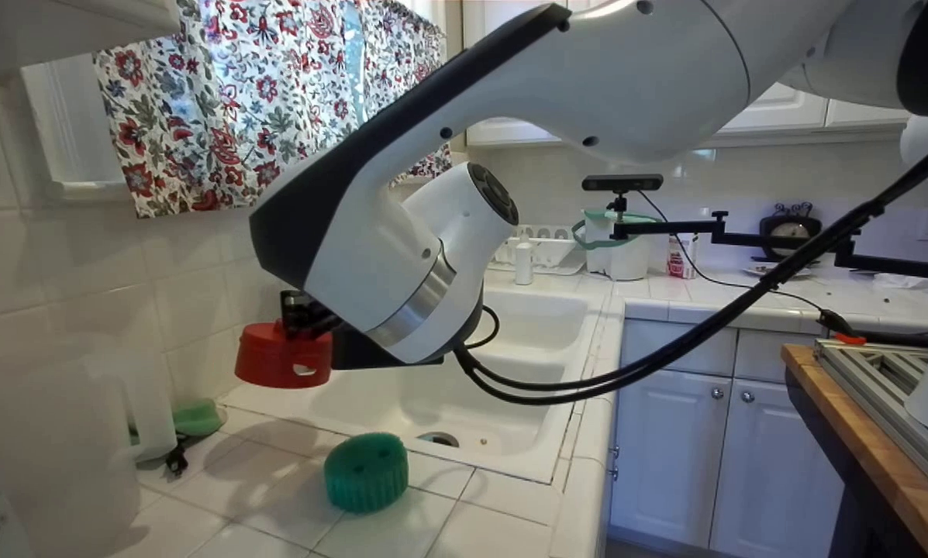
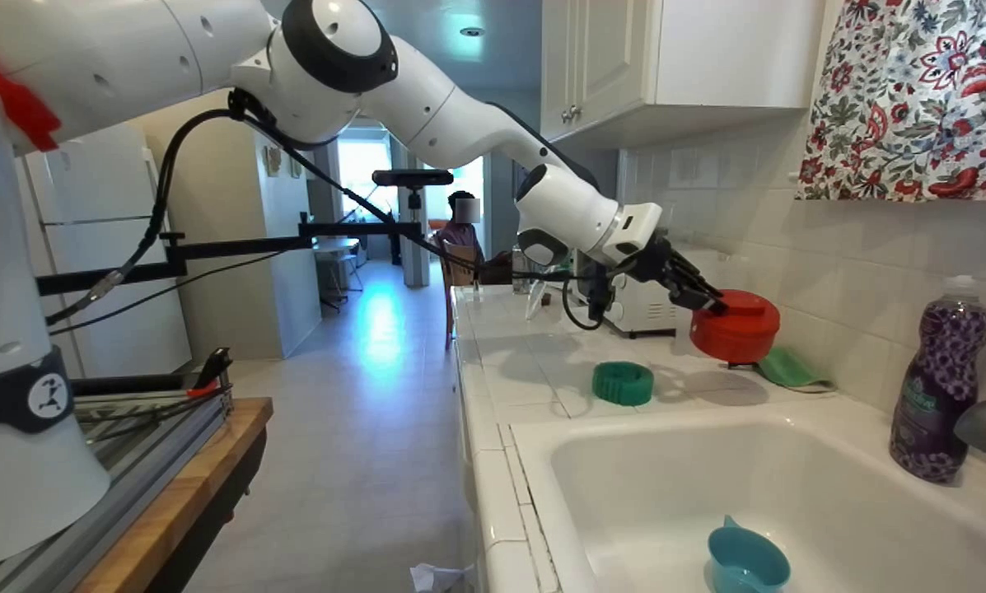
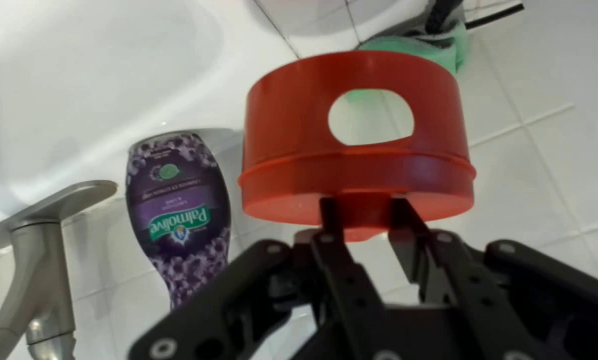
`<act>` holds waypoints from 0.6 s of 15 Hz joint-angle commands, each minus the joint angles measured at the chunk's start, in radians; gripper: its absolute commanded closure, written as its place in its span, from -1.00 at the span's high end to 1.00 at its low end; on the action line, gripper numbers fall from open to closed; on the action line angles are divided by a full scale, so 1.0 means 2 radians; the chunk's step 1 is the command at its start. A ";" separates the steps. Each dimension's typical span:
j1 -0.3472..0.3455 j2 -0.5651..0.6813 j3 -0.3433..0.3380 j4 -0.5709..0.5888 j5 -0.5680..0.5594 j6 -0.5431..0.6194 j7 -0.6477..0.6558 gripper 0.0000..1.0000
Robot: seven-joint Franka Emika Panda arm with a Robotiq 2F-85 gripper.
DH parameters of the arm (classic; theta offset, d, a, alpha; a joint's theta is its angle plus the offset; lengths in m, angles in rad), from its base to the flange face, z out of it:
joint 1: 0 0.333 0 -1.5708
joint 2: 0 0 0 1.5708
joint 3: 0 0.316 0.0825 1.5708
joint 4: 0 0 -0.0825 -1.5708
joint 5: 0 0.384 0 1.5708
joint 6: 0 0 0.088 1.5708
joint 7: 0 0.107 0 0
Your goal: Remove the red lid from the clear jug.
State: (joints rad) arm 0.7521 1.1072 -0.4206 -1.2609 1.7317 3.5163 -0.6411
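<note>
The red lid (image 1: 281,360) hangs in the air above the counter beside the sink; it also shows in an exterior view (image 2: 735,325) and in the wrist view (image 3: 358,167), with an oval hole in its side wall. My gripper (image 3: 361,212) is shut on the lid's raised part, one finger on each side. The gripper also shows in both exterior views (image 1: 302,316) (image 2: 711,301). The clear jug (image 1: 53,442) stands upright on the counter at the left, with its handle towards the sink. The lid is apart from the jug, off to the jug's sink side.
A teal-green scrubber (image 1: 367,473) sits on the counter near the sink (image 2: 534,461). The purple soap bottle (image 2: 941,387) and the faucet (image 3: 44,265) stand by the wall. A green cloth (image 2: 793,369) lies below the lid. A teal cup (image 2: 748,562) is in the sink.
</note>
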 commanded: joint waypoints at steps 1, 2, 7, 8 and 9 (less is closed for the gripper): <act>-0.018 -0.034 0.036 -0.039 0.022 0.024 -0.066 -0.85; -0.023 -0.039 0.044 -0.044 0.024 0.025 -0.083 -0.85; -0.064 -0.042 0.097 -0.035 0.029 0.023 -0.163 -0.85; -0.074 -0.041 0.110 -0.030 0.028 0.023 -0.180 -0.85; -0.083 -0.039 0.123 -0.026 0.028 0.023 -0.196 -0.85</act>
State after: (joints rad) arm 0.6471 1.0522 -0.2692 -1.3241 1.7619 3.5096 -0.8990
